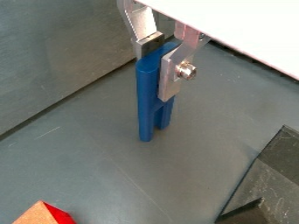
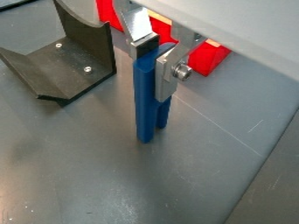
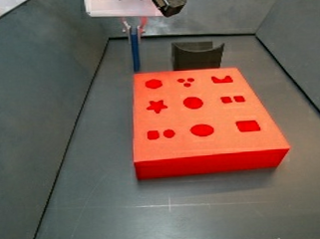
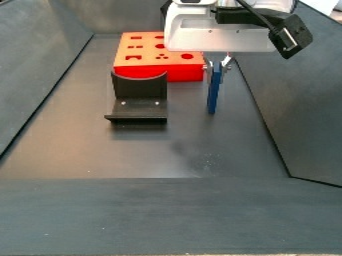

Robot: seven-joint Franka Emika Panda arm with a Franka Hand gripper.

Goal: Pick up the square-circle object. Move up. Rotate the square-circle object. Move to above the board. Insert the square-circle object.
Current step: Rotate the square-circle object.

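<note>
My gripper (image 2: 156,54) stands beside the board (image 3: 203,115), near the far edge of the surface (image 4: 174,150). My jaws are narrow and hold the top of the square-circle object (image 2: 147,101), which is upright with its lower end on or just above the surface; I cannot tell which. The fixture (image 4: 138,97) stands just beside the board, apart from the piece. Bare surface lies around the piece.

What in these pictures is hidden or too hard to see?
- Blue square-circle object: its top is covered by the claw in both wrist views.
- Board: mostly behind the claw in a wrist view.
- Fixture: its base is hidden behind the board in a side view.
- Whether the object's legs touch the floor: unclear.
</note>
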